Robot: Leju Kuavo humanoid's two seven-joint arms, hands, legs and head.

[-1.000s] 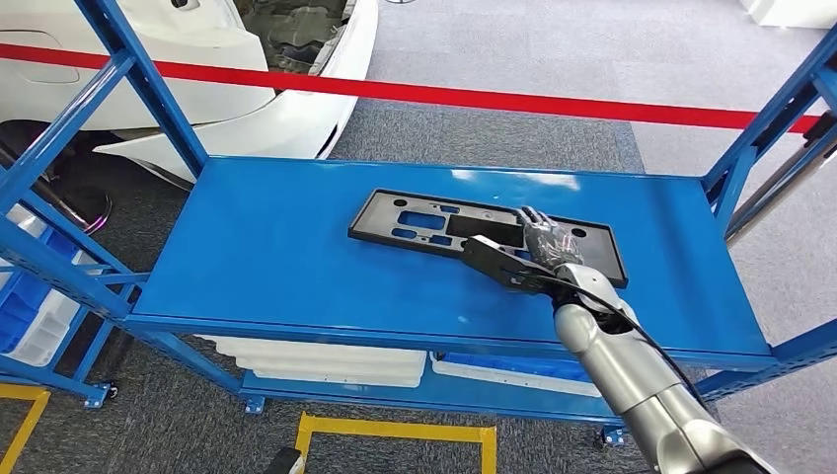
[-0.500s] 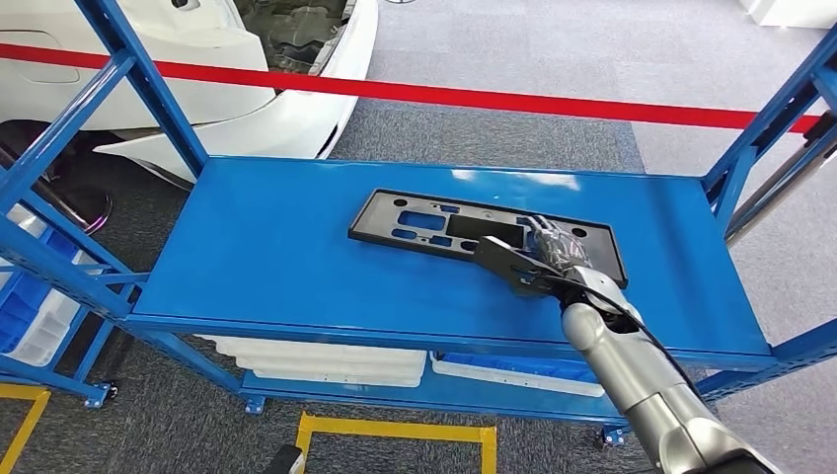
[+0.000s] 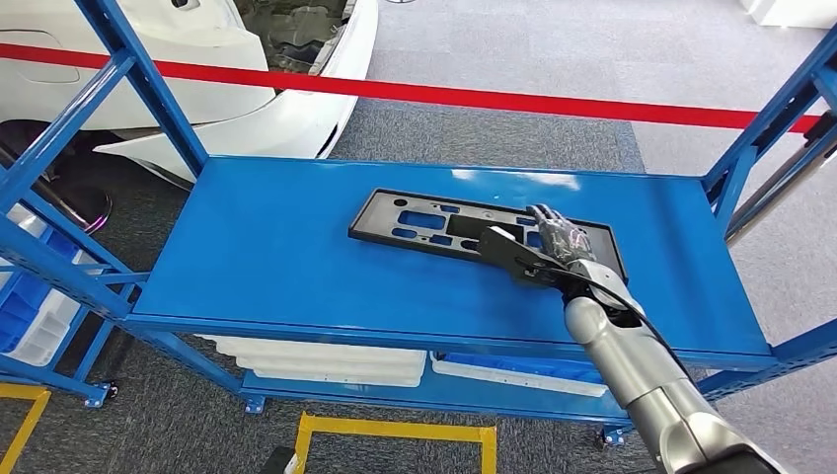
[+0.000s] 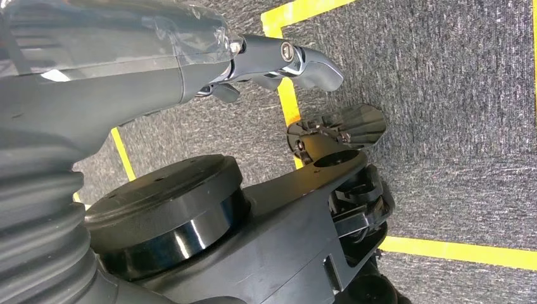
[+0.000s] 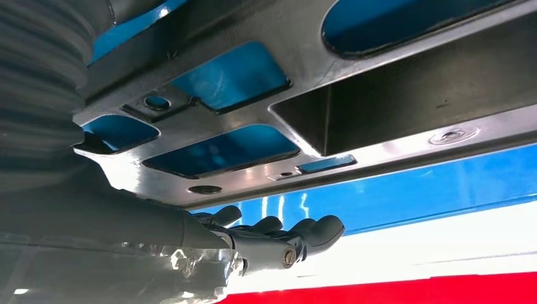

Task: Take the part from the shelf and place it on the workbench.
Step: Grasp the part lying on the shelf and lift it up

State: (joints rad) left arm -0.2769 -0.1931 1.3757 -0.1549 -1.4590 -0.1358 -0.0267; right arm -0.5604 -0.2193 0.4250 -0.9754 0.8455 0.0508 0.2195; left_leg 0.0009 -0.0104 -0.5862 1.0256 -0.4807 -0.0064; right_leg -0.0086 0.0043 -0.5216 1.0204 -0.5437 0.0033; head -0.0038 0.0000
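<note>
The right hand [image 3: 546,249] lies over the black part's [image 3: 434,222] right end on the blue shelf [image 3: 266,247]. Its fingers [image 5: 297,231] are extended side by side, gripping nothing. The left hand [image 4: 278,60] hangs empty, fingers loosely apart.

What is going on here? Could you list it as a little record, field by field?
Setting: blue metal shelf, red barrier tape and a white car behind it
Part: flat black plastic panel with cut-outs, lying on the top shelf
Right hand: over the panel's right end, fingers stretched along it; gripping nothing
Left hand: hanging by the robot's side above grey carpet with yellow floor lines, holding nothing
Task stage: panel not yet lifted
</note>
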